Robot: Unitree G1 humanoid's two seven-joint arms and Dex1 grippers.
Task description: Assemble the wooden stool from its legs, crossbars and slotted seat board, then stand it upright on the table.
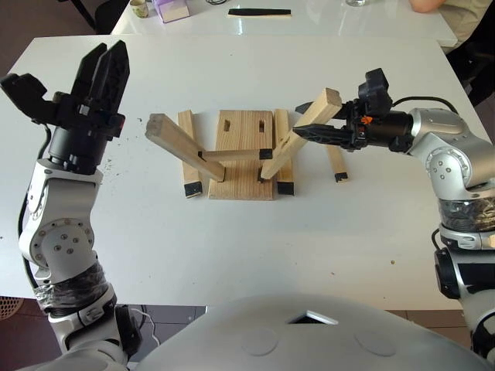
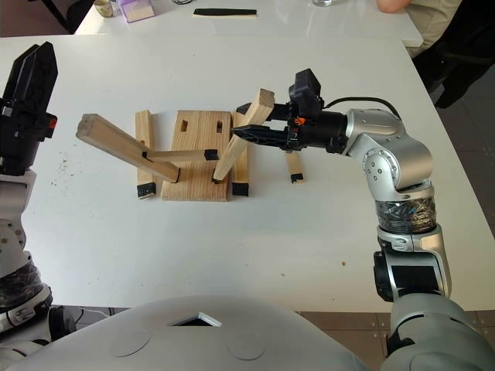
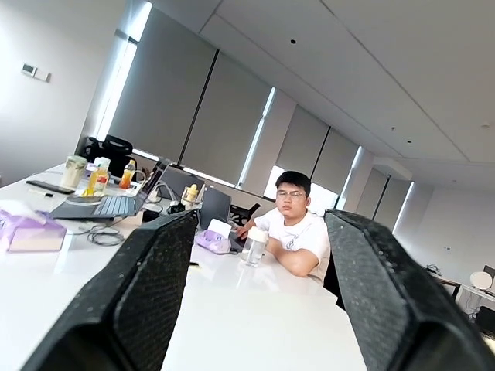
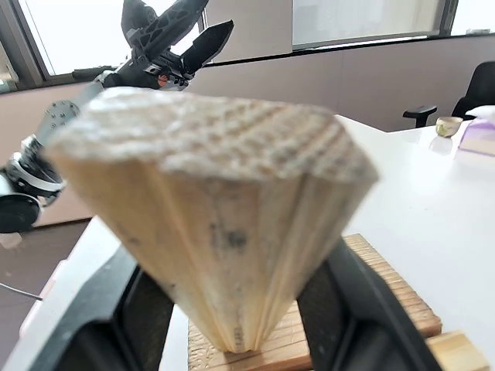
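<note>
The slotted seat board (image 1: 244, 127) lies flat mid-table. Two wooden legs, only the left one joined to a crossbar (image 1: 232, 154), stand tilted on it. The left leg (image 1: 174, 139) leans out to the left. My right gripper (image 1: 309, 131) is shut on the right leg (image 1: 302, 131), whose cut end looms close in the right wrist view (image 4: 224, 224). Two more legs (image 1: 188, 151) (image 1: 283, 154) lie flat beside the board. A small crossbar (image 1: 336, 162) lies under my right arm. My left gripper (image 1: 104, 66) is raised at the table's left, open and holding nothing, with its fingers (image 3: 155, 286) wide apart.
A purple tissue box (image 1: 170, 9), a cup (image 1: 139, 8) and a black strip (image 1: 259, 12) sit on the far table. The white table (image 1: 255, 247) has free room in front of the board.
</note>
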